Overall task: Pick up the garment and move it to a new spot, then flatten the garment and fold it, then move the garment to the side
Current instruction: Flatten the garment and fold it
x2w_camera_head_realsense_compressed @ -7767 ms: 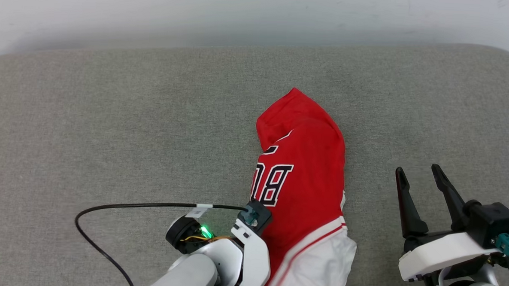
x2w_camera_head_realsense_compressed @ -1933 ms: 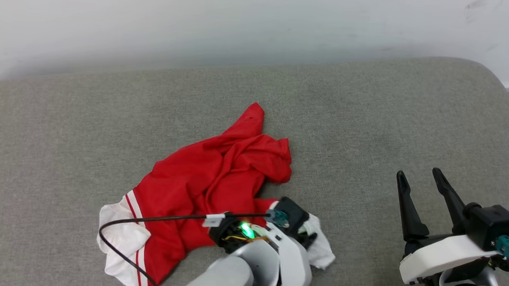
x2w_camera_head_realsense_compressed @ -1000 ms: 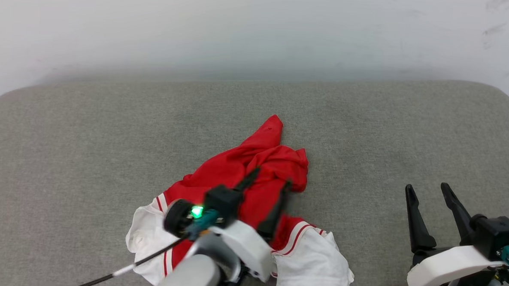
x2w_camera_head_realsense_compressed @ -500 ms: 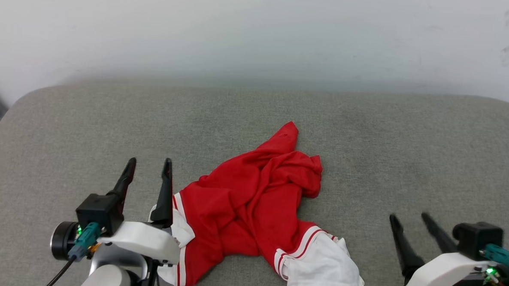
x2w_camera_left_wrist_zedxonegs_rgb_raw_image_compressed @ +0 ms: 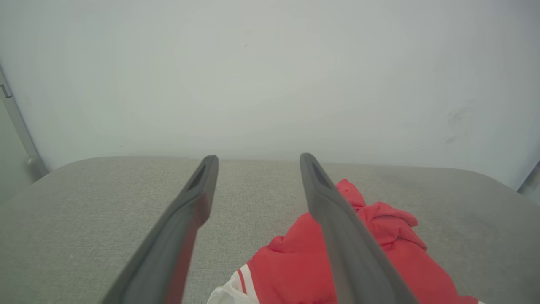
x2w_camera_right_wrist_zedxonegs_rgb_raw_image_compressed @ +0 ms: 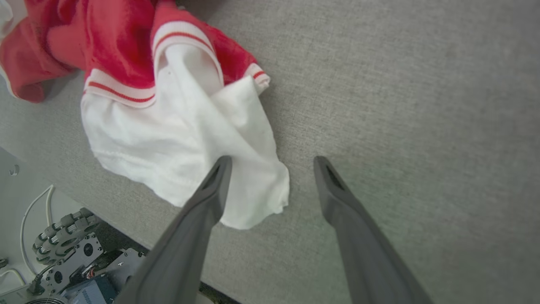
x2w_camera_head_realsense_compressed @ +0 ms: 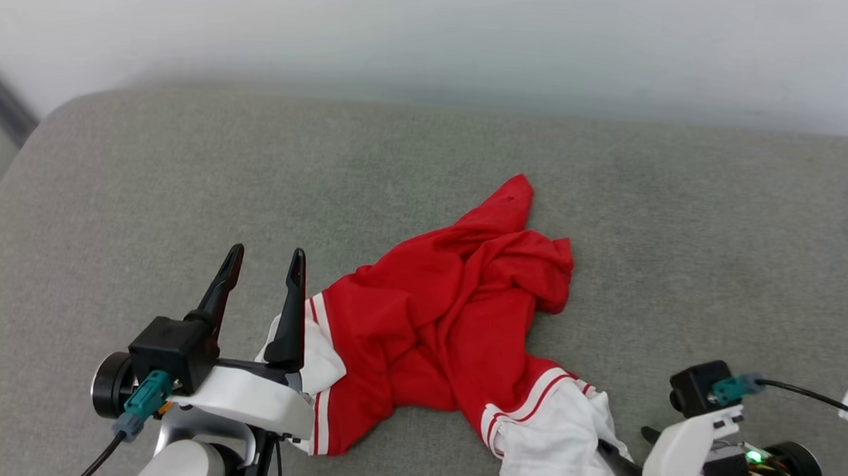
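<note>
The garment [x2w_camera_head_realsense_compressed: 456, 318] lies crumpled on the grey cushion, red body bunched in the middle, one white sleeve at each lower end. My left gripper [x2w_camera_head_realsense_compressed: 266, 252] stands open just left of it, fingers pointing up and nothing between them; in the left wrist view my left gripper [x2w_camera_left_wrist_zedxonegs_rgb_raw_image_compressed: 259, 157] has the garment [x2w_camera_left_wrist_zedxonegs_rgb_raw_image_compressed: 291, 270] low to its right. My right gripper [x2w_camera_head_realsense_compressed: 629, 447] is tipped down at the right-hand white sleeve [x2w_camera_head_realsense_compressed: 551, 437]. In the right wrist view my right gripper [x2w_camera_right_wrist_zedxonegs_rgb_raw_image_compressed: 272, 160] is open, one finger over the sleeve [x2w_camera_right_wrist_zedxonegs_rgb_raw_image_compressed: 177, 139] corner, the other over bare cushion.
The grey cushion [x2w_camera_head_realsense_compressed: 183, 184] spreads wide around the garment, with a white wall [x2w_camera_head_realsense_compressed: 433, 24] behind it. Its near edge runs close under the sleeve, and the robot's wheeled base [x2w_camera_right_wrist_zedxonegs_rgb_raw_image_compressed: 63, 253] shows below that edge. A dark strip [x2w_camera_head_realsense_compressed: 0, 105] crosses the far left.
My left gripper has drawn back off the garment to its left side. My right gripper has turned down and moved in to the white sleeve. The head camera has shifted.
</note>
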